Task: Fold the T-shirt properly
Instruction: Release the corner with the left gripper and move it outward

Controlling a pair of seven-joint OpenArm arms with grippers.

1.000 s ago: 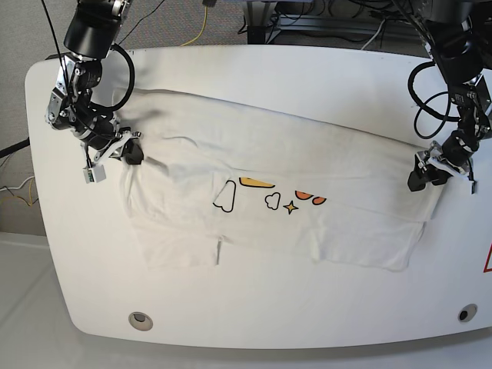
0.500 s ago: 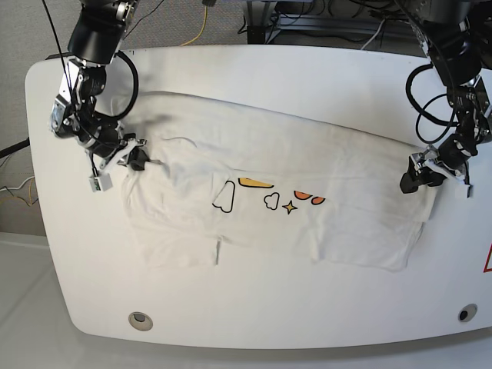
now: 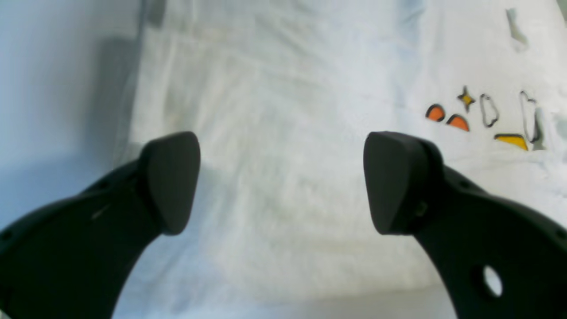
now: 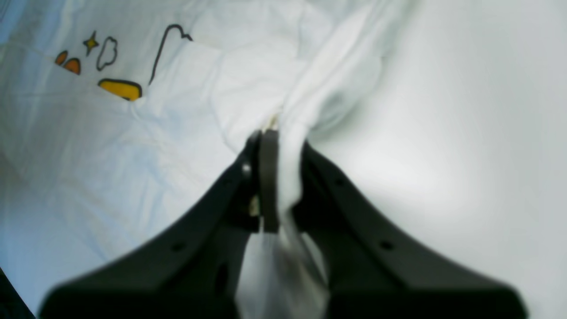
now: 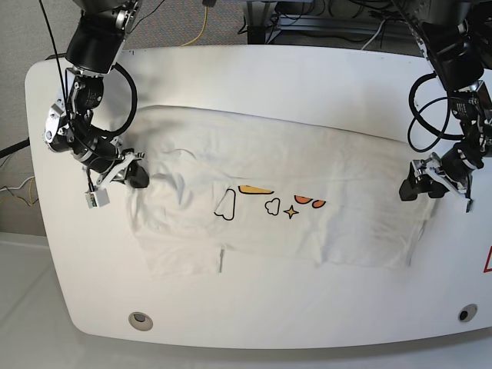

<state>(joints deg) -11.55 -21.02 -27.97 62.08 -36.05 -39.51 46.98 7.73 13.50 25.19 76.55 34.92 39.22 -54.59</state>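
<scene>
The white T-shirt point(image 5: 323, 238) lies folded lengthwise across the table point(image 5: 254, 77), with its cloud and star prints point(image 5: 273, 201) facing up. My right gripper point(image 5: 135, 176) is at the shirt's left end, shut on a bunched fold of the white cloth point(image 4: 292, 133); in the right wrist view the fabric is pinched at the gripper point(image 4: 281, 170). My left gripper point(image 5: 420, 187) hovers at the shirt's right end. Its fingers point(image 3: 170, 181) stand wide apart over flat cloth point(image 3: 283, 88) with nothing between them, and the prints point(image 3: 483, 115) show to the right.
The tabletop has a round hole near the front left point(image 5: 140, 320) and another near the front right point(image 5: 463, 314). A red mark point(image 5: 487, 261) sits at the right edge. Cables point(image 5: 204, 19) and equipment lie behind the table's far edge.
My right gripper has drawn the shirt's left end toward the table's front. My left gripper's jaws have widened and it has shifted slightly forward; the shirt's right end lies flatter.
</scene>
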